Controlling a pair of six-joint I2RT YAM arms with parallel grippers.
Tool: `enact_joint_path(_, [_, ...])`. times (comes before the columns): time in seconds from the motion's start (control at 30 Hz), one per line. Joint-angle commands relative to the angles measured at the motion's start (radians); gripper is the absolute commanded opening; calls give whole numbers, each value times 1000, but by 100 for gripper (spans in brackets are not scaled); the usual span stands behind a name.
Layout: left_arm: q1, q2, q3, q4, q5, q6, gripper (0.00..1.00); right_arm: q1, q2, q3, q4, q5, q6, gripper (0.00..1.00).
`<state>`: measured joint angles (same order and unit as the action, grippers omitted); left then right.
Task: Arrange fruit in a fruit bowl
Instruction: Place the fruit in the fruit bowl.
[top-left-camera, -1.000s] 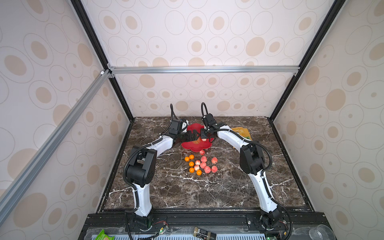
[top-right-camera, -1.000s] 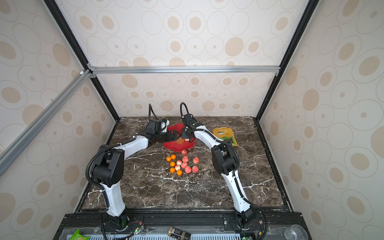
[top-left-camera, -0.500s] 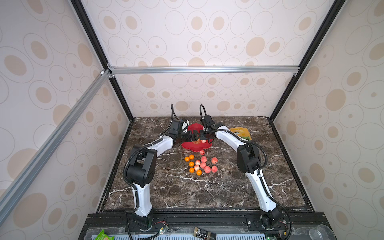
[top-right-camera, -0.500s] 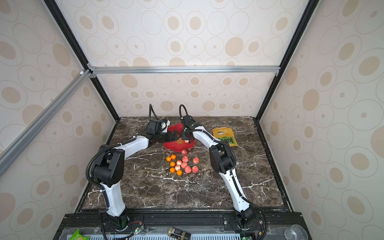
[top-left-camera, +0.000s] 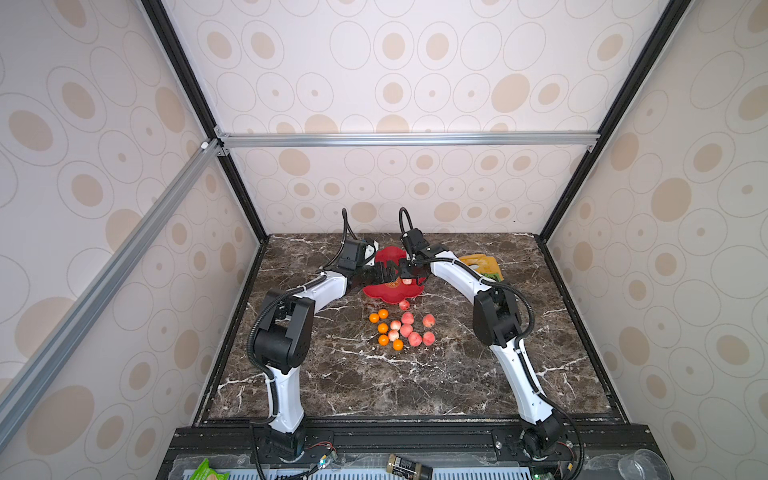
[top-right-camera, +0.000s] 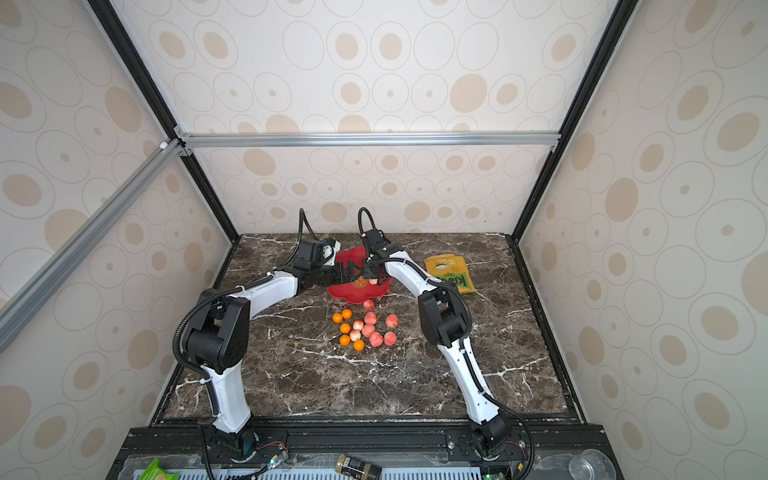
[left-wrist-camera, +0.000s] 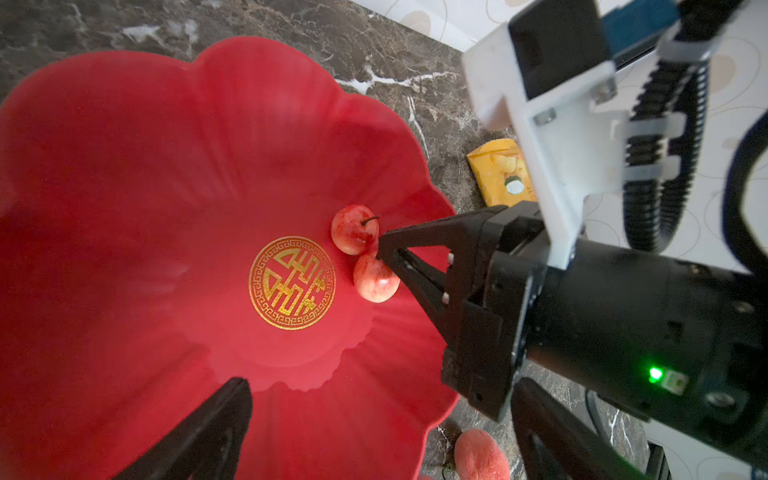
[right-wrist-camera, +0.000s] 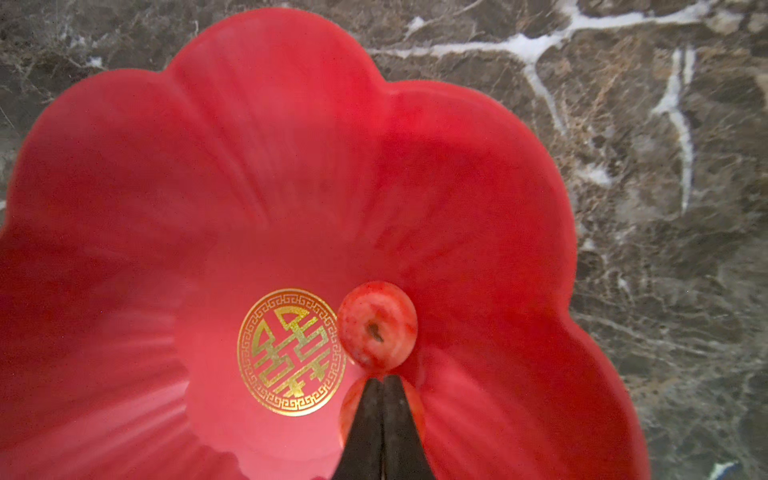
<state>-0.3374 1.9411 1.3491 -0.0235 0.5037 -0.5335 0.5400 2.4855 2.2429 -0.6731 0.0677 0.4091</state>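
Observation:
The red flower-shaped fruit bowl (top-left-camera: 386, 296) (top-right-camera: 353, 294) stands at the back middle of the marble table. Two pink-red fruit lie beside its gold mark (left-wrist-camera: 292, 282): one with a stem (left-wrist-camera: 353, 228) (right-wrist-camera: 377, 324), the other (left-wrist-camera: 374, 279) (right-wrist-camera: 348, 409) right under my right gripper (left-wrist-camera: 380, 246) (right-wrist-camera: 382, 380). That gripper is shut, its tips at this fruit's top; whether they pinch a stem is hidden. My left gripper (left-wrist-camera: 376, 432) (top-left-camera: 384, 272) hangs open over the bowl's left part, holding nothing. Several pink fruit (top-left-camera: 414, 339) and orange fruit (top-left-camera: 382, 328) lie on the table in front of the bowl.
A yellow-green snack bag (top-left-camera: 482, 266) (top-right-camera: 449, 274) lies to the right of the bowl, beside the right arm. One pink fruit (top-left-camera: 404, 305) (left-wrist-camera: 482, 457) sits just off the bowl's front rim. Patterned walls close in the table on three sides.
The right arm has shifted slightly to the left over the bowl. The left arm and the fruit on the table have not moved.

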Motion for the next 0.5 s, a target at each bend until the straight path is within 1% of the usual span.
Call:
enact_joint_path(0.0, [3,14,28,2,13,22,98,-3,31,27,-33,22,-4,9])
enact_joint_path(0.3, [2,12,28,3,15,22,98,-3,29,48,-49,23,-15,14])
enact_joint_path(0.47, [1,2,24,5,15,24,98,-2,9,48,-60,22,-20,19])
